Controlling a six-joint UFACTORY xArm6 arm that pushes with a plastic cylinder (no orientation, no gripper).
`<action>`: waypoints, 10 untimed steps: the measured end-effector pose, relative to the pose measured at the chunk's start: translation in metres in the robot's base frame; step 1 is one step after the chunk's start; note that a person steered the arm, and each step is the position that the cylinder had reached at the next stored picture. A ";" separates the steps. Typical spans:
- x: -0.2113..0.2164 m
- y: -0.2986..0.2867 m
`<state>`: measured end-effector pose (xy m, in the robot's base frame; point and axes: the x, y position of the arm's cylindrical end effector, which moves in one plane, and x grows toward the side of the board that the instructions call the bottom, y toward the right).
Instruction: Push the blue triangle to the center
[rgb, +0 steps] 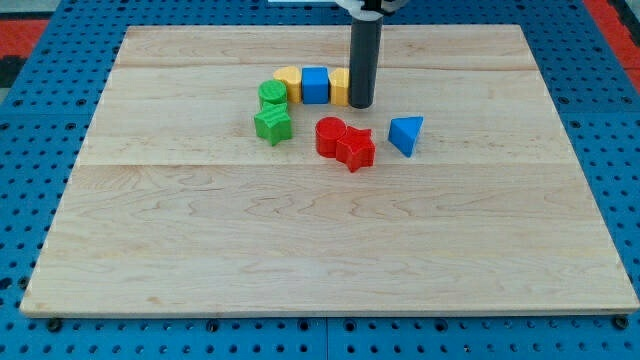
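Note:
The blue triangle (405, 134) lies on the wooden board (320, 240), right of the board's middle line and above its centre. My tip (360, 104) stands up and to the left of the triangle, a short gap apart from it. The tip is right next to a yellow block (339, 86), which it partly hides.
A blue cube (315, 85) and another yellow block (288, 81) sit in a row left of the tip. Two green blocks, a cylinder (272, 95) and a star (272, 125), lie further left. A red cylinder (330, 136) and a red star (355, 150) touch, left of the triangle.

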<state>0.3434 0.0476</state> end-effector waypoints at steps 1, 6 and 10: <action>0.022 -0.003; 0.101 0.121; 0.073 0.062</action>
<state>0.4164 0.1093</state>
